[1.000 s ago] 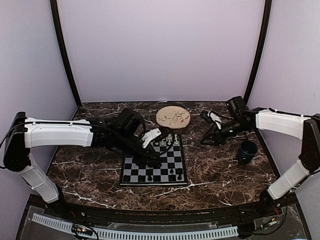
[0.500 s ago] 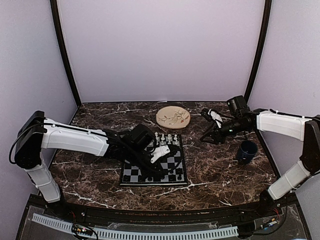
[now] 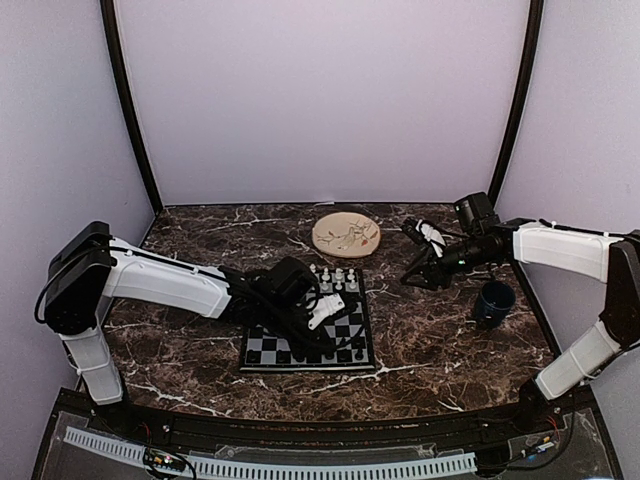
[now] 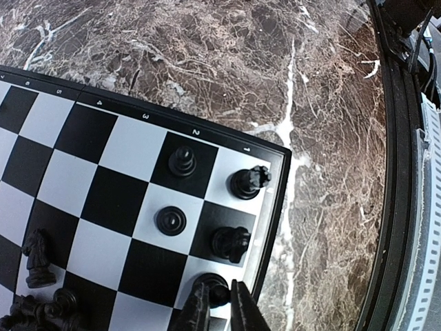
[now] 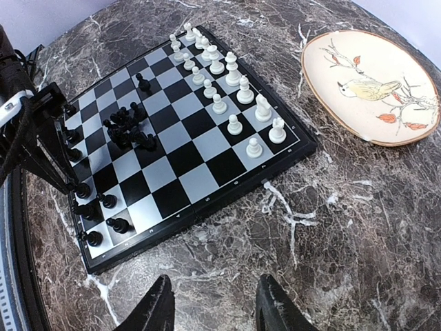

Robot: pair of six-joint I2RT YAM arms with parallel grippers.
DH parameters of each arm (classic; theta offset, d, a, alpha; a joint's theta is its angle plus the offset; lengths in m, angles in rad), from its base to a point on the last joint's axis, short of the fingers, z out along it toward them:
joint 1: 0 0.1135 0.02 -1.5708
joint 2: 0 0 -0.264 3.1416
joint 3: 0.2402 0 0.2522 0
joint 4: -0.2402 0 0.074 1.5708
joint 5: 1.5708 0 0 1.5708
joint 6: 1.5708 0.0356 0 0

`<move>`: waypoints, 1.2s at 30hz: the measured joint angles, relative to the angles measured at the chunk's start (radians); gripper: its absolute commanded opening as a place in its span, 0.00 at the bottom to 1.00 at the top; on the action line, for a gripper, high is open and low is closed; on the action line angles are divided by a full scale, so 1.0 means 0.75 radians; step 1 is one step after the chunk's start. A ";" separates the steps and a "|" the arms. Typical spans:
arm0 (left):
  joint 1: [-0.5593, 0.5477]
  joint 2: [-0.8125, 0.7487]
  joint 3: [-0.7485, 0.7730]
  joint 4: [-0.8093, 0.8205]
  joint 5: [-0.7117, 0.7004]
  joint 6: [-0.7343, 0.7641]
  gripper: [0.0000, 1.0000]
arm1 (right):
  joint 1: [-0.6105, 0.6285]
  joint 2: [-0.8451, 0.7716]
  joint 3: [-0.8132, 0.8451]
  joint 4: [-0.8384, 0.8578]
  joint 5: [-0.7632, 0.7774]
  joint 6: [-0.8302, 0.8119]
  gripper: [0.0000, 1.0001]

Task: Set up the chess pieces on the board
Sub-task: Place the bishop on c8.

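**Left arm lowers to the board's near-right corner with a black piece**

The left arm (image 3: 170, 285) has come down over the board (image 3: 262, 350), and now reaches low over the near-right corner. The right arm (image 3: 560, 248) has barely stirred. It hangs off the board's right side, the right gripper (image 5: 215, 289) moderately parted with nothing between its fingers.

On the board, the white pieces (image 5: 227, 76) stand in the two far rows. A heap of black pieces (image 5: 127, 127) lies near the middle, and a few set black pieces (image 4: 231, 243) stand by the near-right corner.

The left gripper (image 4: 219, 298) is pinched almost fully closed on one black piece (image 4: 212, 284), at the third edge square from that corner. I judge this placement nearly finished, though most of the black set still needs sorting.
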 measured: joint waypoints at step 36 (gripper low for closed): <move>-0.017 0.002 0.006 -0.024 -0.060 0.011 0.19 | -0.003 0.008 -0.001 -0.001 -0.021 -0.001 0.41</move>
